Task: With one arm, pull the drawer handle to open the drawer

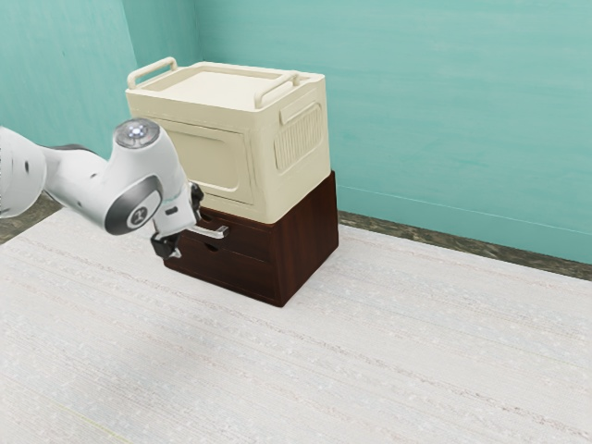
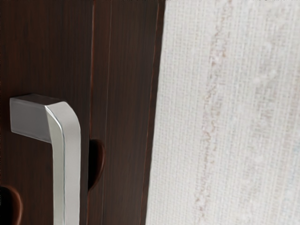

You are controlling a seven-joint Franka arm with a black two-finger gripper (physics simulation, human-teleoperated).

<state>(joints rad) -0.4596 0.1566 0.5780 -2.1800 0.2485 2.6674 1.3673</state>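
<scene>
Gripper (image 1: 188, 228) fingers apart, at the metal handle (image 1: 218, 231), cabinet front, near top edge. Cream crate (image 1: 277, 162) sits on dark cabinet (image 1: 307, 240), about flush at the near top corner.

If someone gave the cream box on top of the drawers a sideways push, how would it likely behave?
The cream box would probably stay stiff: its walls look straight and show no sag. Broad and squat on its base, it seems likelier to slide than tip. A hard push might carry it over the edge, since the dark drawer unit beneath looks hardly wider.
</scene>
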